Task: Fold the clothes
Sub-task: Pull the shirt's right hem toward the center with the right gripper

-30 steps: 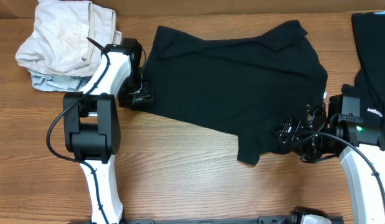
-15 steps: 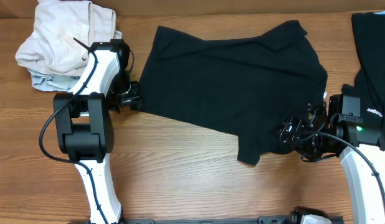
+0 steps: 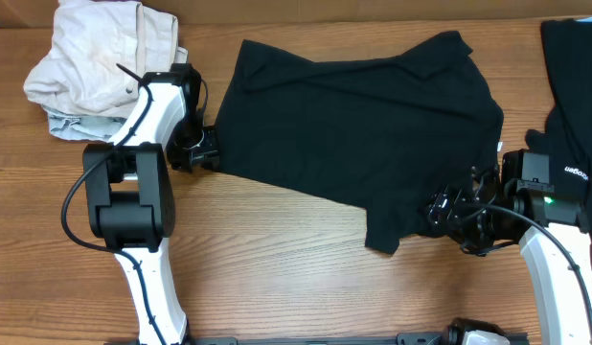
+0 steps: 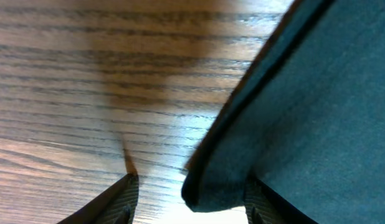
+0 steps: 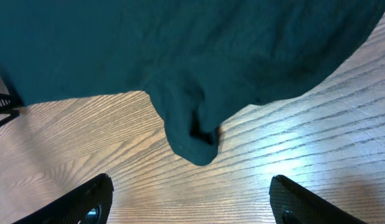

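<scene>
I have the black T-shirt (image 3: 363, 125) lying open and a bit rumpled across the middle of the desk (image 3: 306, 278), one arm at each end of it. In the left wrist view, the left pincer (image 4: 191, 186) stands apart, with the shirt's rolled corner between its fingers and close to one of them. The right pincer (image 5: 191, 182) is spread wide over bare wood. A bunched lobe of the shirt's lower edge lies just ahead of its tips and is not yet between them.

My worry on the left is a thin bite. If I close from here I may catch only the hem roll, and it could slide out once I lift.

On the right, closing now would probably catch nothing. If I push in first, the lobe looks doubled over, so I might pinch two layers and carry a twist into the fold.

The left fingers look low to the desk, so a deeper reach there could scrape the wood.

A second black garment (image 3: 574, 86) lies right beside the right arm, and a pale heap of clothes (image 3: 100, 57) is near the left arm. A wide swing could snag either one.
</scene>
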You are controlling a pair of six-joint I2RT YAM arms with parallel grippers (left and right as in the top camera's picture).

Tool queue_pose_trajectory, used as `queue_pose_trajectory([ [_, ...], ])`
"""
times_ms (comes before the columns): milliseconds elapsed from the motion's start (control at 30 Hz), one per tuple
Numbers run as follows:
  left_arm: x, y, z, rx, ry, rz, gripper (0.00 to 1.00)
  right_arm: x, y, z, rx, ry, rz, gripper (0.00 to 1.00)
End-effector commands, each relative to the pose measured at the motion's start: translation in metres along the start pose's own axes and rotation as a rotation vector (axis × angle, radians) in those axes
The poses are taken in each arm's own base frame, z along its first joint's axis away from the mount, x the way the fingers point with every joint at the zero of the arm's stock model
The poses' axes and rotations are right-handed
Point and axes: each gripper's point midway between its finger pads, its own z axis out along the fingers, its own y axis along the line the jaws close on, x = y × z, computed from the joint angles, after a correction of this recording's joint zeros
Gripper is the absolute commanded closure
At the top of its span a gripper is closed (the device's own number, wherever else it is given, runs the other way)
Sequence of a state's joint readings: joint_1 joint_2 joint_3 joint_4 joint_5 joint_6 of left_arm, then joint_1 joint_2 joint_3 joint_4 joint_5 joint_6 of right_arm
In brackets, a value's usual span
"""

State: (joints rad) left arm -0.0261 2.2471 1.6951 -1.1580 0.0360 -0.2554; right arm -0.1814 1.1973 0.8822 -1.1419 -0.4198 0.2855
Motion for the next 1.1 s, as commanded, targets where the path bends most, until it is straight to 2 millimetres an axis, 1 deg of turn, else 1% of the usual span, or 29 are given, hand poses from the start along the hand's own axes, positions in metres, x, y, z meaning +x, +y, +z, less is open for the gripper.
queue_pose_trajectory([
  [0, 0.012, -0.016, 0.02, 0.06, 0.05, 0.031, 0.45, 0.001, -0.001, 0.001, 0.008, 0.0, 0.0, 0.16],
  [67, 0.013, -0.018, 0.021, 0.058, 0.054, 0.036, 0.49, 0.001, -0.001, 0.001, 0.008, 0.0, 0.004, 0.16],
  [100, 0.014, -0.019, 0.021, 0.057, 0.054, 0.039, 0.53, 0.001, -0.001, 0.001, 0.007, -0.001, 0.004, 0.16],
  [133, 0.014, -0.02, 0.021, 0.057, 0.052, 0.043, 0.59, 0.001, -0.001, 0.001, 0.008, 0.0, 0.004, 0.16],
  [200, 0.013, -0.024, 0.021, 0.058, 0.044, 0.053, 0.77, 0.001, -0.001, 0.001, 0.008, 0.0, 0.004, 0.16],
  [267, 0.01, -0.026, 0.021, 0.061, 0.028, 0.057, 0.91, 0.002, -0.002, 0.001, 0.009, 0.003, 0.005, 0.16],
  [300, 0.008, -0.027, 0.021, 0.064, 0.021, 0.058, 0.96, 0.002, -0.002, 0.001, 0.01, 0.006, 0.006, 0.16],
  [400, 0.004, -0.028, 0.021, 0.068, 0.007, 0.059, 0.96, 0.005, -0.003, 0.001, 0.014, 0.016, 0.012, 0.17],
  [533, 0.002, -0.029, 0.018, 0.069, -0.002, 0.06, 0.96, 0.011, -0.003, 0.002, 0.021, 0.04, 0.011, 0.23],
  [733, -0.003, -0.027, 0.017, 0.067, -0.018, 0.055, 0.96, 0.03, 0.011, 0.012, 0.049, 0.093, -0.018, 0.26],
  [767, -0.005, -0.026, 0.017, 0.065, -0.025, 0.053, 0.96, 0.037, 0.008, 0.018, 0.108, 0.095, -0.001, 0.26],
  [833, -0.008, -0.025, 0.016, 0.065, -0.034, 0.052, 0.96, 0.044, 0.003, 0.026, 0.175, 0.09, 0.027, 0.26],
  [900, -0.011, -0.026, 0.016, 0.068, -0.049, 0.052, 0.96, 0.052, 0.001, 0.035, 0.211, 0.088, 0.046, 0.26],
  [933, -0.013, -0.027, 0.016, 0.069, -0.055, 0.053, 0.96, 0.054, 0.001, 0.038, 0.217, 0.086, 0.047, 0.25],
  [967, -0.016, -0.027, 0.016, 0.073, -0.067, 0.054, 0.96, 0.056, 0.001, 0.047, 0.23, 0.065, 0.06, 0.26],
  [1067, -0.018, -0.028, 0.016, 0.076, -0.078, 0.054, 0.96, 0.053, 0.005, 0.061, 0.222, 0.016, 0.053, 0.27],
])
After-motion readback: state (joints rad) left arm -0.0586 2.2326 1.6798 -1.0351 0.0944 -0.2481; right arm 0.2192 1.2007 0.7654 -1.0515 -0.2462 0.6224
